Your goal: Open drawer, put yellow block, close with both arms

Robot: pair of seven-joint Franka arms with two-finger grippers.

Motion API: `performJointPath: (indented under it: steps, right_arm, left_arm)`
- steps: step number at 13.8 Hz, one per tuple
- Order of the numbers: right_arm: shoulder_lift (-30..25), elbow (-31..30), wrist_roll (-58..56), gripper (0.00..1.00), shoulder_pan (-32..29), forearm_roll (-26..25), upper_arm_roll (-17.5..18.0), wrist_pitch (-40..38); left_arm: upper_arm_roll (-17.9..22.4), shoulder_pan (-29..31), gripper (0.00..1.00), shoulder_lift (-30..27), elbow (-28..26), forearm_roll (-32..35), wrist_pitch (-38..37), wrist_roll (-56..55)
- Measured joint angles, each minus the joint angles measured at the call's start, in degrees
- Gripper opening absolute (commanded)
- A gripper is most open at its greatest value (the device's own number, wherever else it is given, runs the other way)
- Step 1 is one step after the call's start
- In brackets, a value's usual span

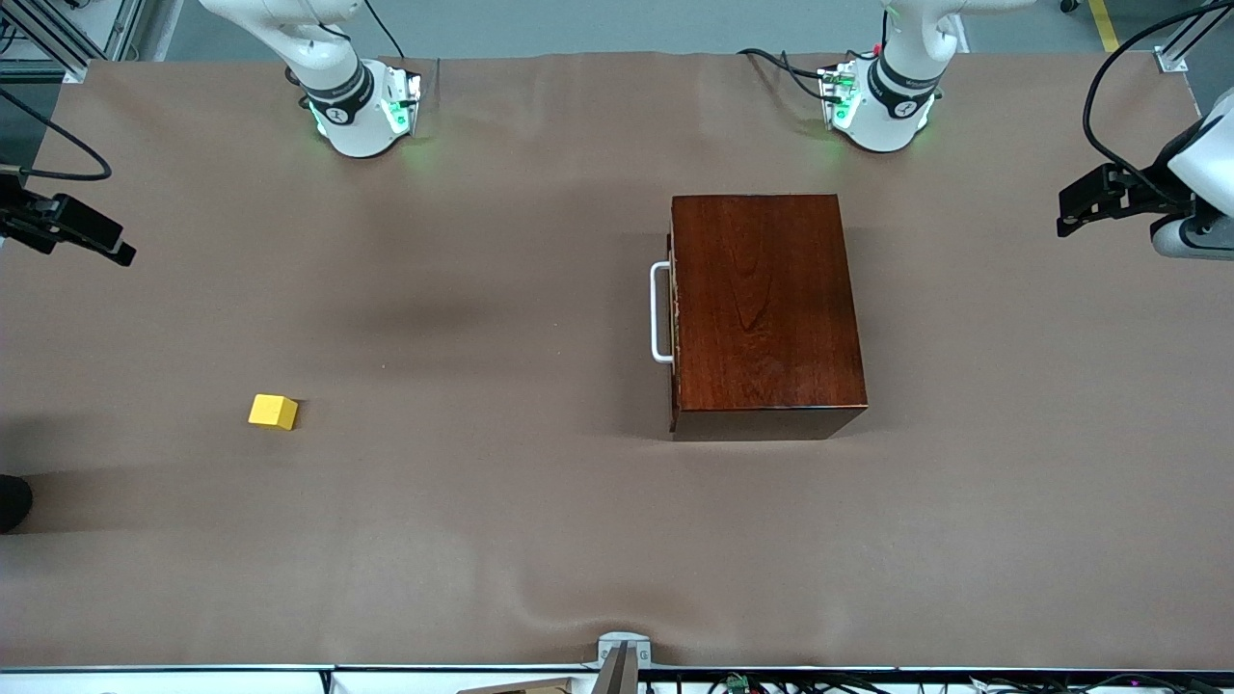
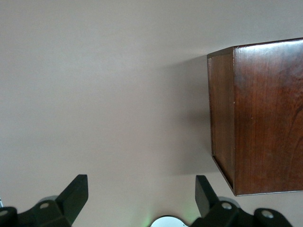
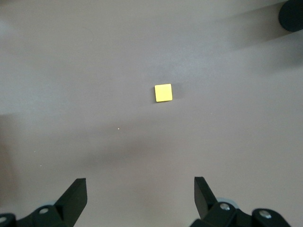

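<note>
Brown cloth [image 1: 540, 540] bare around yellow block [image 1: 273, 412]

The drawer [image 1: 675, 313] sits shut in its glossy reddish-brown wooden box [image 1: 762, 308], white bar handle [image 1: 660, 312] facing the right arm's end. The yellow block [image 1: 273, 412], a small cube, lies flat on the table well apart, seemingly slightly rotated.
</note>
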Motion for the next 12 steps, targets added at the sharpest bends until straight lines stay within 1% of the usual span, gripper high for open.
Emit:
performJointPath:
  steps: [6, 8, 12]
  right_arm:
    - [0.00, 0.00, -0.08, 1.00, 0.00, 0.00, 0.28, 0.00]
    - [0.00, 0.00, -0.08, 1.00, 0.00, 0.00, 0.39, 0.08]
    - [0.00, 0.00, -0.20, 1.00, 0.38, -0.08, 0.93, 0.19]
  left_arm:
    - [-0.03, -0.01, 1.00, 0.29, 0.00, -0.21, 0.00, 0.00]
    - [0.18, 0.14, 1.00, 0.54, 0.00, -2.12, 0.04, -0.51]
    - [0.05, 0.03, 1.00, 1.68, 1.23, -6.89, 0.45, -10.23]
